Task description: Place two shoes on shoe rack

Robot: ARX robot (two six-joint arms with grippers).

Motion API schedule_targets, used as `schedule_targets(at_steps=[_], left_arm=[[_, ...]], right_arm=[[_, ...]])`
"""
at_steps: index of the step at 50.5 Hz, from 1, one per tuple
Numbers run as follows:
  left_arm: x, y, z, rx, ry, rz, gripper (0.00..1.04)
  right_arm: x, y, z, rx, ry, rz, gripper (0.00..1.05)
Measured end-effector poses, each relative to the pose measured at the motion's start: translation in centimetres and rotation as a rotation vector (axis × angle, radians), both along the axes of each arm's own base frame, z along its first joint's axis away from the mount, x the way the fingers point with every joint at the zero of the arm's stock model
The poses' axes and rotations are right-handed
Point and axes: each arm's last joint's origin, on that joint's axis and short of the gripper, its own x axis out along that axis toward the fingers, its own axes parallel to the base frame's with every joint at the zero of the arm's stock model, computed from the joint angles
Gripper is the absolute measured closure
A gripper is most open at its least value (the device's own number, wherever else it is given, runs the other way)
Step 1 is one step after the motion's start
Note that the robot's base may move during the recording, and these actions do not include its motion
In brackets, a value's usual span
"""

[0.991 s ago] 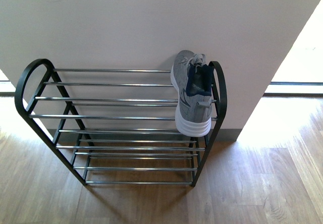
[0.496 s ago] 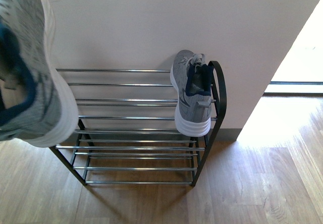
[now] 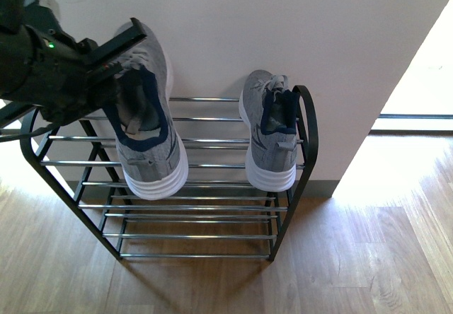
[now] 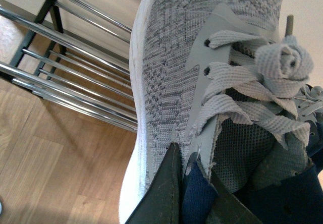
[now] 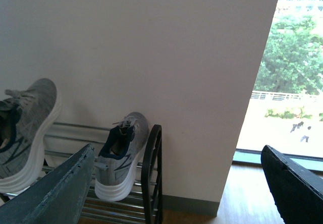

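Left gripper (image 4: 194, 183) clamps grey knit white-soled sneaker (image 3: 152, 151) above black-framed chrome-bar shoe rack (image 3: 212, 218); twin sneaker (image 3: 272, 155) on top tier. Right gripper (image 5: 177, 153) spread wide.

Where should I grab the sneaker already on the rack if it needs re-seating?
Probably its navy-lined heel collar, from above on the robot's side: the sneaker lies heel toward the robot, opening up, and the rack's frame loop blocks its right.

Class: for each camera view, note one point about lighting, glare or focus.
Front view: the window is blown out white, glare washing the wood floor. Left wrist view: the grey sneaker fills the frame, its knit sharp. Right wrist view: the wall sits in shade, the trees outside are bright, the right gripper, jaws apart, looks soft-edged.
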Motion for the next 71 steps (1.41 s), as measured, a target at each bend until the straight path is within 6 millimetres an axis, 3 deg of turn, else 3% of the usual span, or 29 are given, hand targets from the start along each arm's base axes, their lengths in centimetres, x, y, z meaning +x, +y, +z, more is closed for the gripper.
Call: schedule_targets(at_steps=[22,42,71], left_arm=[[4.7,-4.2,-4.1,-0.057,0.093,-0.138,1.03],[6.4,-7.5,-6.7,-0.066,0.135,-0.251,1.03],[7.9,-8.2,-8.0,-0.039,0.146,-0.282,1.03]], right_arm=[[0.0,0.0,0.0,0.000,0.000,0.000,0.09],[0.0,0.0,0.0,0.000,0.000,0.000,0.09],[0.0,0.0,0.0,0.000,0.000,0.000,0.09]])
